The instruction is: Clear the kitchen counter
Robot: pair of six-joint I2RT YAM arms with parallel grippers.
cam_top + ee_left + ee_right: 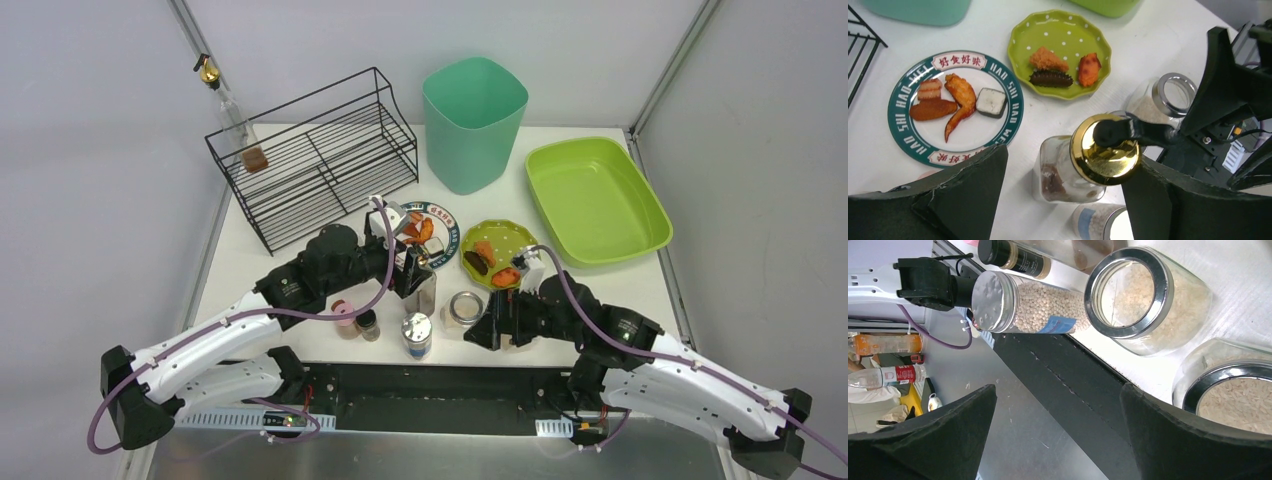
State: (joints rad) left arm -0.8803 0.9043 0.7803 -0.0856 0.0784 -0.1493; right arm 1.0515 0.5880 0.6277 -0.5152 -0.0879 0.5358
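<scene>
Gold cap (1103, 161), between spread left gripper (1073, 160), perhaps touching | right gripper (1058, 387) spread

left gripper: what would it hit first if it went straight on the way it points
Most likely the gold-capped bottle, standing between the open fingers of the left gripper; its cap looks nearest, though depth is unclear.

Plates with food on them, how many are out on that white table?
2. A white plate with a green lettered rim lies in the middle of the kitchen counter; a green dotted plate lies just to its right. Part of the counter is hidden, so another could be missed.
</scene>
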